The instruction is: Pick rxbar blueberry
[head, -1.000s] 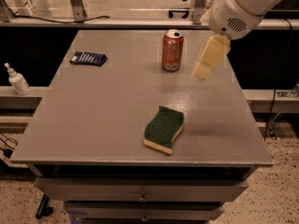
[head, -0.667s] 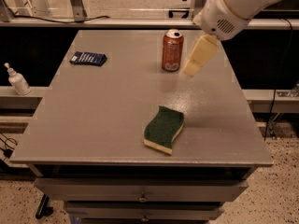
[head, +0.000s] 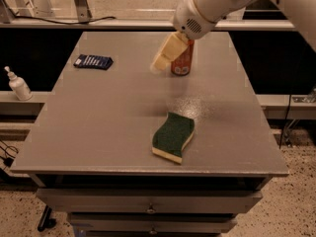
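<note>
The rxbar blueberry (head: 93, 61) is a small flat dark blue bar with pale lettering, lying at the far left of the grey table (head: 98, 127). My gripper (head: 162, 60) hangs in the air above the table's far middle, just left of the orange-red soda can (head: 183, 61), well to the right of the bar. It holds nothing that I can see.
A green sponge (head: 173, 136) with a pale underside lies near the front middle. A white pump bottle (head: 18, 85) stands on a lower shelf to the left. Drawers sit under the table's front edge.
My arm has swung left: the gripper moved from right of the soda can across its front to its left side. Bar, can and sponge stayed still.
</note>
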You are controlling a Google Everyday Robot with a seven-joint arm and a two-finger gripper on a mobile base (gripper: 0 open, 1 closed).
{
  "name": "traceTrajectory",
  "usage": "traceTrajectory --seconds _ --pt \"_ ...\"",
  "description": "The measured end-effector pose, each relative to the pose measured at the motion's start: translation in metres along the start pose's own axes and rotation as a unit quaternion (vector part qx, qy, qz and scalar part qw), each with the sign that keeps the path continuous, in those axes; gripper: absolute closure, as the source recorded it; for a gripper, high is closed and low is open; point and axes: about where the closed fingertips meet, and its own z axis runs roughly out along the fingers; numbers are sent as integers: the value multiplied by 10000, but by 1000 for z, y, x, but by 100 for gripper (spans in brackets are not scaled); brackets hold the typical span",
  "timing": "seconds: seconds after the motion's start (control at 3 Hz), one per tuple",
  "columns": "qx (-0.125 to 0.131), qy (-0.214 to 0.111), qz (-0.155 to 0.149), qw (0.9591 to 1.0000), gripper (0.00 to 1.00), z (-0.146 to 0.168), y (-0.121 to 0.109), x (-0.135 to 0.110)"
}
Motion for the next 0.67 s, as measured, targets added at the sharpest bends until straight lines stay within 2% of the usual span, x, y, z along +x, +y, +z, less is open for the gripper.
traceTrajectory --seconds 0.33,0.67 --pt "-145 -367 -119 9992 0 30 -5 -42" --pt "-349 -524 -232 9977 0 69 2 -76"
